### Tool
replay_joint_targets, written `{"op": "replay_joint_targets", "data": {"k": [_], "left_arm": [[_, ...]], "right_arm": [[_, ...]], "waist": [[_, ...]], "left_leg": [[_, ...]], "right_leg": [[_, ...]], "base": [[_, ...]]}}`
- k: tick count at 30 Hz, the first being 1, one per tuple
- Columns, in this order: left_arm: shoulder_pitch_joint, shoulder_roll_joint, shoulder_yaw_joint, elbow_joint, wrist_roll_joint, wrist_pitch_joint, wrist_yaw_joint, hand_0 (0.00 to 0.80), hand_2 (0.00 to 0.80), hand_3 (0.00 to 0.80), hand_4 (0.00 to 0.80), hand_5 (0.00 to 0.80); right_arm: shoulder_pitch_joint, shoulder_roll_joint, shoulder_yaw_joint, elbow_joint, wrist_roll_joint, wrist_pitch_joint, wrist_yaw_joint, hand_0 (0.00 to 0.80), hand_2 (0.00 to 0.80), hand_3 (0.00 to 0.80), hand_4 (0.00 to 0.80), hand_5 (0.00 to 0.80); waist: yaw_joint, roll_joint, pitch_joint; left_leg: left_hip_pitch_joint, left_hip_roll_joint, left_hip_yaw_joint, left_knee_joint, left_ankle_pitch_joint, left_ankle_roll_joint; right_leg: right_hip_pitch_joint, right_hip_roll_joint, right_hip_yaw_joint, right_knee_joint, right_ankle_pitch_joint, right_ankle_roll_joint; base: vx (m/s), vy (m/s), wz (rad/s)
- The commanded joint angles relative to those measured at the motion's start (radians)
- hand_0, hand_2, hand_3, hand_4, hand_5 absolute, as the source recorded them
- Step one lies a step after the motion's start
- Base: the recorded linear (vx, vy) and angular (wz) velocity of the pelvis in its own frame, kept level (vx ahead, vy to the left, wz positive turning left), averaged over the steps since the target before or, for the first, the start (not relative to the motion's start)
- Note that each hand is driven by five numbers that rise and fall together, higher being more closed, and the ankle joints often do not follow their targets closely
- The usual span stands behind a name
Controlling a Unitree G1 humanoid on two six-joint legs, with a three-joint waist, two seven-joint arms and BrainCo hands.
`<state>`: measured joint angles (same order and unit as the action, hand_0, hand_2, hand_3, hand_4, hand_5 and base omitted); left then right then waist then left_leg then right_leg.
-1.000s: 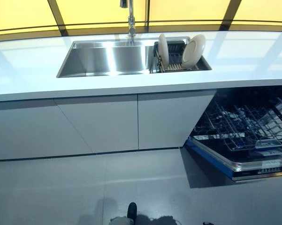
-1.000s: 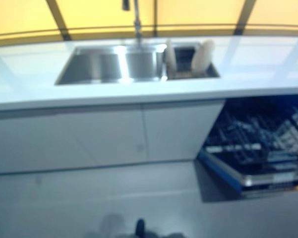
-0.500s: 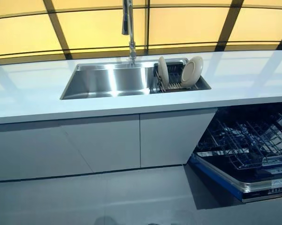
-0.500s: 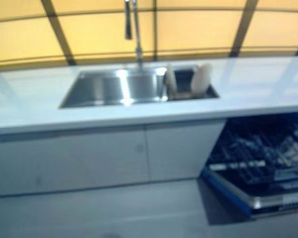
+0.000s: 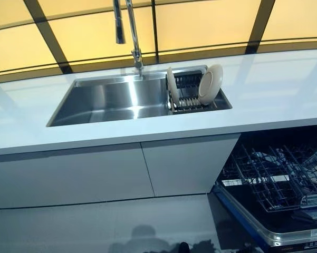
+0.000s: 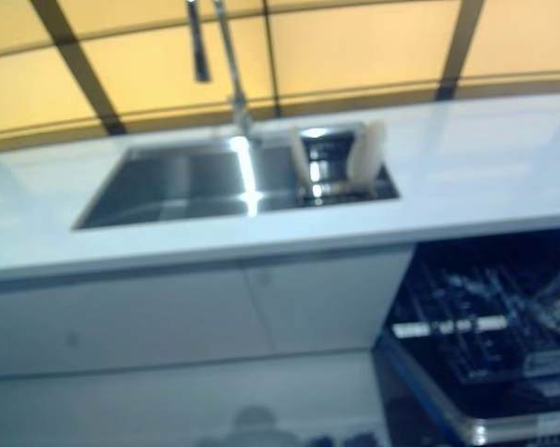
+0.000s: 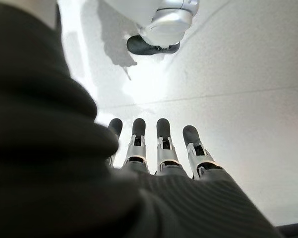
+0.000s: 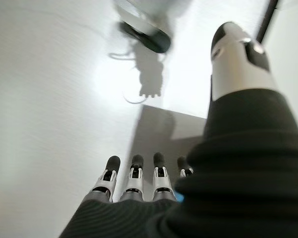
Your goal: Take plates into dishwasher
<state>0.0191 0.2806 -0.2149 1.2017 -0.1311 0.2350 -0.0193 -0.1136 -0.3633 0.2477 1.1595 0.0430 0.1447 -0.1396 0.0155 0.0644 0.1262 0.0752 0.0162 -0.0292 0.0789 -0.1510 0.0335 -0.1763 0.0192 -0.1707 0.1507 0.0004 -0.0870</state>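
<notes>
Two cream plates stand on edge in a dish rack [image 5: 192, 100] at the right end of the steel sink [image 5: 111, 100]: one thin, edge-on plate [image 5: 172, 86] and one leaning plate [image 5: 210, 84] facing me. The open dishwasher [image 5: 279, 184] is at the lower right under the counter, its wire lower rack [image 5: 274, 176] pulled out on the door. My left hand [image 7: 153, 153] and right hand [image 8: 139, 183] show only in their wrist views. Both hang over the floor with fingers straight and empty, far from the plates.
A white counter [image 5: 274, 89] runs across the view with white cabinet doors [image 5: 147, 168] below it. A tall tap [image 5: 127, 31] rises behind the sink. Yellow window panels with dark frames are behind. Grey floor [image 5: 95, 226] lies in front of the cabinets.
The whole picture has shifted: the camera has moved closer and to the right, so the sink and plates sit lower and left, and the dishwasher looks larger. Plates and rack are unmoved.
</notes>
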Motion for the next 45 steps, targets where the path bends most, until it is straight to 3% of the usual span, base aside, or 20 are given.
{"op": "replay_joint_targets", "data": {"k": [1,5,6,9,10,12,13,14,15,16,17,21,27,29,31,33,34,37,41,45], "left_arm": [[-0.029,0.028,-0.019,-0.015,0.015,0.009,0.004,0.0,0.0,0.0,0.0,0.0],[-0.045,0.037,-0.033,-0.049,-0.003,0.055,0.014,0.0,0.0,0.0,0.0,0.0],[-0.044,0.038,-0.032,-0.053,-0.011,0.062,0.019,0.0,0.0,0.0,0.0,0.0],[-0.035,0.026,-0.019,-0.055,-0.038,0.07,0.032,0.0,0.0,0.0,0.0,0.0],[-0.028,0.022,-0.014,-0.055,-0.038,0.069,0.036,0.0,0.0,0.0,0.0,0.0],[-0.022,0.015,-0.013,-0.047,-0.046,0.067,0.043,0.0,0.0,0.0,0.0,0.0],[-0.02,0.013,-0.013,-0.041,-0.048,0.065,0.046,0.0,0.0,0.0,0.0,0.0],[-0.024,0.012,-0.014,-0.028,-0.032,0.058,0.041,0.0,0.0,0.0,0.0,0.0],[-0.027,0.01,-0.016,-0.016,-0.019,0.05,0.042,0.0,0.0,0.0,0.0,0.0],[-0.03,0.007,-0.015,-0.009,-0.003,0.048,0.048,0.0,0.0,0.0,0.0,0.0],[-0.032,0.009,-0.019,-0.002,0.018,0.049,0.05,0.0,0.0,0.0,0.0,0.0],[-0.047,0.055,-0.019,-0.02,0.033,0.062,0.045,0.0,0.0,0.0,0.0,0.0],[-0.077,0.076,-0.022,-0.045,0.051,0.067,0.011,0.0,0.0,0.0,0.0,0.0],[-0.08,0.08,-0.02,-0.057,0.07,0.078,0.001,0.0,0.0,0.0,0.0,0.0],[-0.067,0.098,-0.025,-0.077,0.11,0.087,-0.023,0.0,0.0,0.0,0.0,0.0],[-0.057,0.118,-0.035,-0.104,0.103,0.111,-0.023,0.0,0.0,0.0,0.0,0.0],[-0.053,0.133,-0.03,-0.123,0.046,0.126,0.006,0.0,0.0,0.0,0.0,0.0],[-0.054,0.163,0.021,-0.132,0.019,0.128,0.022,0.0,0.0,0.0,0.0,0.0],[-0.027,0.168,0.053,-0.156,0.057,0.119,-0.013,0.0,0.0,0.0,0.0,0.0],[0.003,0.184,0.069,-0.122,0.091,0.082,-0.021,0.0,0.0,0.0,0.0,0.0]], "right_arm": [[-0.02,0.007,0.021,0.008,0.03,-0.01,0.036,0.0,0.0,0.0,0.0,0.0],[-0.027,0.006,0.044,-0.038,0.036,0.024,0.114,0.0,0.0,0.0,0.0,0.0],[-0.026,0.005,0.052,-0.053,0.032,0.045,0.139,0.0,0.0,0.0,0.0,0.0],[-0.01,-0.016,0.093,-0.095,-0.007,0.095,0.234,0.0,0.0,0.0,0.0,0.0],[-0.004,-0.018,0.101,-0.097,-0.008,0.097,0.256,0.0,0.0,0.0,0.0,0.0],[-0.004,-0.015,0.108,-0.08,-0.005,0.108,0.3,0.0,0.0,0.0,0.0,0.0],[-0.006,-0.009,0.108,-0.061,-0.006,0.109,0.321,0.0,0.0,0.0,0.0,0.0],[-0.011,0.001,0.102,-0.035,-0.011,0.097,0.337,0.0,0.0,0.0,0.0,0.0],[-0.01,0.005,0.097,-0.027,-0.019,0.091,0.341,0.0,0.0,0.0,0.0,0.0],[-0.008,0.013,0.094,-0.02,-0.028,0.087,0.347,0.0,0.0,0.0,0.0,0.0],[-0.003,0.026,0.094,-0.013,-0.021,0.101,0.344,0.0,0.0,0.0,0.0,0.0],[0.014,0.043,0.088,-0.012,-0.023,0.117,0.378,0.0,0.0,0.0,0.0,0.0],[-0.003,0.047,0.096,-0.019,0.01,0.117,0.374,0.0,0.0,0.0,0.0,0.0],[-0.004,0.055,0.093,-0.031,0.003,0.107,0.395,0.0,0.0,0.0,0.0,0.0],[0.007,0.045,0.099,-0.102,-0.028,0.063,0.441,0.0,0.0,0.0,0.0,0.0],[-0.001,0.017,0.118,-0.187,-0.041,0.066,0.465,0.0,0.0,0.0,0.0,0.0],[-0.023,-0.01,0.131,-0.234,-0.087,0.033,0.502,0.0,0.0,0.0,0.0,0.0],[-0.04,-0.081,0.157,-0.375,-0.085,0.015,0.668,0.0,0.0,0.0,0.0,0.0],[-0.003,-0.195,0.124,-0.578,-0.02,-0.004,0.964,0.0,0.0,0.0,0.0,0.0],[0.017,-0.309,0.126,-0.779,0.111,0.044,1.164,0.0,0.0,0.0,0.0,0.0]], "waist": [[0.011,-0.012,0.022],[0.018,-0.032,0.022],[0.025,-0.041,0.02],[0.05,-0.055,0.056],[0.053,-0.054,0.068],[0.057,-0.066,0.088],[0.058,-0.077,0.091],[0.055,-0.079,0.09],[0.055,-0.075,0.093],[0.054,-0.076,0.087],[0.057,-0.081,0.074],[0.065,-0.092,0.038],[0.077,-0.089,0.03],[0.08,-0.087,0.022],[0.07,-0.081,0.029],[0.061,-0.07,0.042],[0.065,-0.066,0.047],[0.058,-0.083,0.044],[0.057,-0.116,0.012],[0.057,-0.133,-0.011]], "left_leg": [[0.009,-0.071,0.013,0.009,-0.018,0.038],[0.02,-0.051,0.015,0.096,-0.058,0.013],[0.001,-0.038,0.025,0.166,-0.023,-0.003],[-0.273,-0.009,0.039,0.688,0.135,-0.025],[-0.333,-0.01,0.037,0.739,0.136,-0.03],[-0.345,-0.021,0.055,0.62,0.106,-0.024],[-0.292,-0.027,0.073,0.413,0.089,-0.026],[-0.228,-0.03,0.094,0.151,0.128,-0.038],[-0.224,-0.04,0.077,0.055,0.179,-0.054],[-0.221,-0.05,0.027,0.023,0.189,-0.04],[-0.194,-0.068,-0.01,0.014,0.166,-0.028],[-0.119,-0.073,-0.01,0.005,0.109,0.005],[-0.188,-0.077,0.038,0.124,0.047,0.034],[-0.172,-0.083,0.032,0.102,0.045,0.05],[-0.115,-0.097,0.021,0.042,0.062,0.067],[-0.084,-0.075,0.028,0.002,0.088,0.055],[-0.077,-0.05,0.058,-0.016,0.098,0.04],[-0.082,-0.026,0.084,-0.037,0.093,0.039],[-0.063,-0.015,0.103,-0.077,0.102,0.018],[-0.02,-0.009,0.105,-0.145,0.12,-0.003]], "right_leg": [[0.035,-0.07,0.012,0.044,-0.085,0.115],[0.049,-0.068,-0.008,0.076,-0.135,0.086],[0.072,-0.065,-0.018,0.059,-0.139,0.07],[0.152,-0.04,-0.053,0.017,-0.138,0.016],[0.167,-0.033,-0.057,0.016,-0.134,0.011],[0.2,-0.048,-0.053,0.007,-0.128,0.023],[0.225,-0.067,-0.05,-0.008,-0.125,0.044],[0.253,-0.08,-0.07,-0.025,-0.121,0.063],[0.267,-0.076,-0.078,-0.016,-0.131,0.063],[0.271,-0.076,-0.072,-0.009,-0.14,0.061],[0.276,-0.076,-0.05,0.002,-0.156,0.07],[0.286,-0.107,-0.054,-0.014,-0.148,0.11],[0.287,-0.138,-0.057,-0.054,-0.122,0.126],[0.276,-0.15,-0.074,0.009,-0.136,0.132],[0.151,-0.175,-0.053,0.252,-0.078,0.148],[0.125,-0.153,-0.016,0.183,-0.05,0.141],[0.119,-0.142,-0.026,0.013,0.005,0.154],[0.125,-0.104,0.0,-0.036,-0.028,0.156],[0.2,-0.096,-0.041,-0.126,-0.027,0.153],[0.245,-0.088,-0.058,-0.181,-0.018,0.161]], "base": [[0.141,-0.03,0.12],[0.178,-0.085,0.07],[0.242,-0.148,0.07],[0.077,-0.128,0.09],[0.022,-0.013,0.18],[0.136,0.071,0.05],[0.271,0.213,0.04],[0.315,0.25,0.18],[0.307,0.24,0.4],[0.335,0.188,0.44],[0.298,0.135,0.39],[0.311,0.112,0.02],[0.129,0.075,-0.07],[0.162,0.099,-0.07],[0.11,0.088,-0.29],[-0.005,-0.043,-0.13],[-0.058,-0.156,-0.15],[0.003,-0.206,-0.46],[0.106,-0.153,0.0],[0.113,-0.078,0.21]]}}
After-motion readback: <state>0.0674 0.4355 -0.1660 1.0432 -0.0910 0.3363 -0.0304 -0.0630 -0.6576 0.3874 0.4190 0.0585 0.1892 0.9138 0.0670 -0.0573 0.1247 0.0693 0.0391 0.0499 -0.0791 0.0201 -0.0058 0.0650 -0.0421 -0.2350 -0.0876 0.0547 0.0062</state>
